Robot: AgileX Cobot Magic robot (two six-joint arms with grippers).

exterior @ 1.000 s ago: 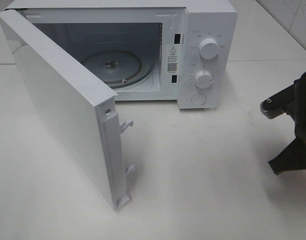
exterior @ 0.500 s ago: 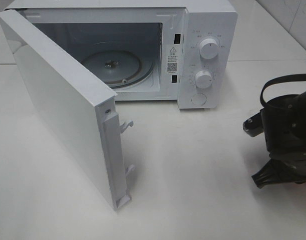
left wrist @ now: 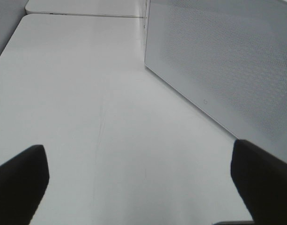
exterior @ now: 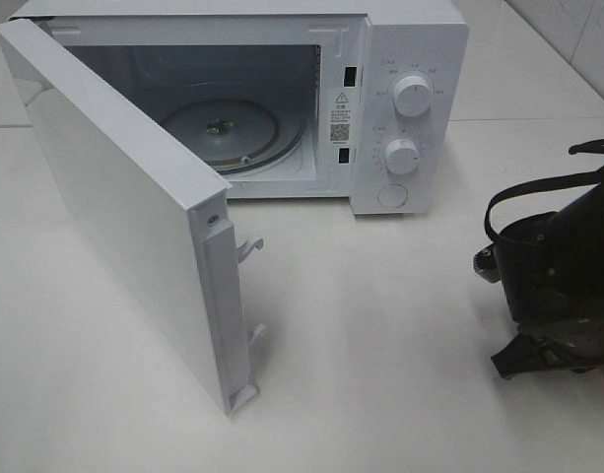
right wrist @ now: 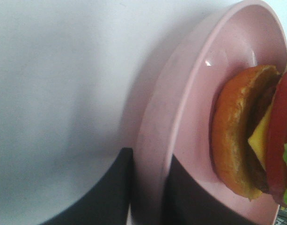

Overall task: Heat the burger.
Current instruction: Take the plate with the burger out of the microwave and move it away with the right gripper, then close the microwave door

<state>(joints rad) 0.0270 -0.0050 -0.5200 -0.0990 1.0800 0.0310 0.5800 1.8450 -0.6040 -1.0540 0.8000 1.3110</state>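
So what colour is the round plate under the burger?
Pale pink: the round plastic plate shows best in the right wrist view.

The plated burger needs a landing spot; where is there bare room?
Bare: the glass turntable inside the open microwave, and the table between the door and right gripper. Crowded: the door's latch edge.

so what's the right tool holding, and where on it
The right tool grips the pink plate by its rim, one finger on each side of the edge. The burger sits on the plate, not gripped itself.
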